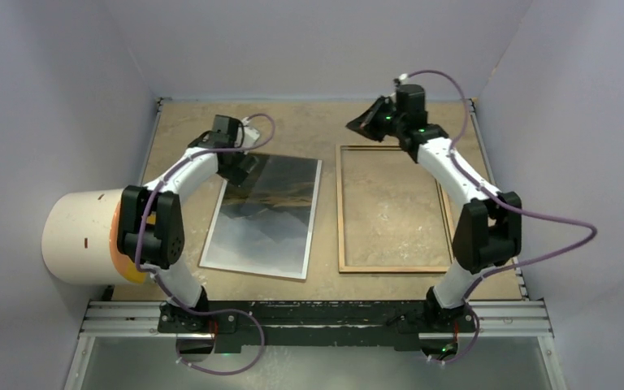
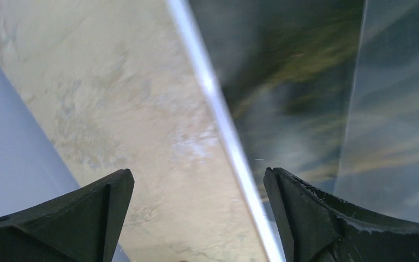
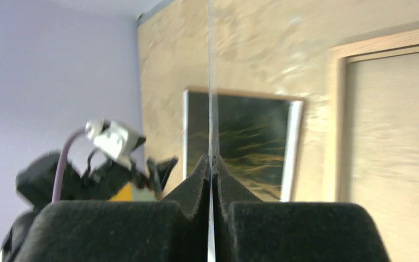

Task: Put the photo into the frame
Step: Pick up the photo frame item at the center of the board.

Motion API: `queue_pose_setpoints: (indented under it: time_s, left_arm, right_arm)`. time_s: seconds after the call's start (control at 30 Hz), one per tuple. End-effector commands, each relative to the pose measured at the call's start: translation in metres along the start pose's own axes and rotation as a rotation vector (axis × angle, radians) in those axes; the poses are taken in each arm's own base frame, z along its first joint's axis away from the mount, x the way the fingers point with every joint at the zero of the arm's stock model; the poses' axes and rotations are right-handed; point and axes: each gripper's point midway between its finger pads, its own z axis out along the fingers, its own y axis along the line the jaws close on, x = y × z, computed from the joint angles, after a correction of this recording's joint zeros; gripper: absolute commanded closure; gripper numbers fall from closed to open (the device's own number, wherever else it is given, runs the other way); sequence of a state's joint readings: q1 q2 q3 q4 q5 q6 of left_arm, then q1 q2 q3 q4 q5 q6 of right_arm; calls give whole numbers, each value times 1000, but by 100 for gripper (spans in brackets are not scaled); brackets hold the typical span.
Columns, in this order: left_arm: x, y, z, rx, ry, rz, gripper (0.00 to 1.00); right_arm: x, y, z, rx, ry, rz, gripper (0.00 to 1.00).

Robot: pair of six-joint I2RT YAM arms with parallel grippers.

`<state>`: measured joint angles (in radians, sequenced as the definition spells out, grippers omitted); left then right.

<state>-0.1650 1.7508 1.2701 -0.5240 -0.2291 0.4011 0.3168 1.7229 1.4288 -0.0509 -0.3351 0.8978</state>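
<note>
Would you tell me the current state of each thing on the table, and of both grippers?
Frame: lying flat, wood side up, no photo in it.
Photo: lying flat, picture up, left of the frame.
Left gripper: open, over the photo's edge.
Right gripper: shut; a thin clear line rises from its fingertips, the edge of a clear pane it is holding.

From above we lose the upper left corner of the photo point(image 1: 272, 227) under the left arm point(image 1: 183, 166); the right wrist view crops the blurred frame point(image 3: 336, 125).
</note>
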Motion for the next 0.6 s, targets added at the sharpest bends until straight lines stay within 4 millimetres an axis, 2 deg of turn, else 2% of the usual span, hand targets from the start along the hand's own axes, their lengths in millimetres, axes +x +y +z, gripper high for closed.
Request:
queue_pose_setpoints:
  time_s: [0.0,0.13,0.23,0.37,0.47,0.57]
  left_arm:
    - [2,-76,-29,187,-27,113,0]
    - [30,-130,-39,278,-7,319,0]
    - [46,-158,-49,339,17,432,0]
    - [57,-190,-64,389,10,545,0]
    - [55,-213,-74,402,-23,599,0]
    - [34,-232,-78,426,-64,578,0]
  right_arm:
    - [-33,-21,-56,119,-68,-47,100]
    - [-55,-47,-88,199,-123,-13,100]
    - [-75,-53,-111,244,-190,-14,100]
    - [-88,-61,-133,334,-276,-42,100]
    - [-93,-68,-141,371,-288,-27,100]
    - [-99,-79,-152,465,-302,-9,100]
